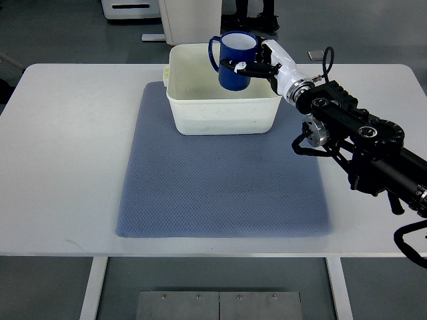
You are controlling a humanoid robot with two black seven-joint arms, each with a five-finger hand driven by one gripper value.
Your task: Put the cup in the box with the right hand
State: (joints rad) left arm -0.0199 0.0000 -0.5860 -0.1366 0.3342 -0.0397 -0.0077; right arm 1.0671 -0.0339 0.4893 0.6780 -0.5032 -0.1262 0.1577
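The right hand [257, 65] is curled around a blue cup [235, 61], its black fingers [250, 67] wrapped across the cup's side at about mid-height — a closed grasp with the cup's wall between thumb and fingers, as far as the view shows. The cup sits over the far-right part of the white box [223, 107], toward one o'clock from the box's centre; whether its base touches the box floor or hangs just above it cannot be told from this steep angle. The cup's long axis is roughly upright, tipped slightly, with the open mouth facing up and its pale inner wall visible, and the handle [215, 55] sticks out toward nine o'clock, away from the hand. The black forearm [360, 140] runs in from the picture's right edge at about four o'clock and crosses the box's right rim. The box rests on the far edge of a blue-grey mat [220, 193], at twelve o'clock on it, and its interior left of the cup is open room. The mat lies on a white table [60, 147], with wide bare tabletop at three and nine o'clock and the whole near half of the mat uncovered. Beyond the table's far edge, at twelve o'clock, stands a white cabinet base [190, 20] on grey floor.
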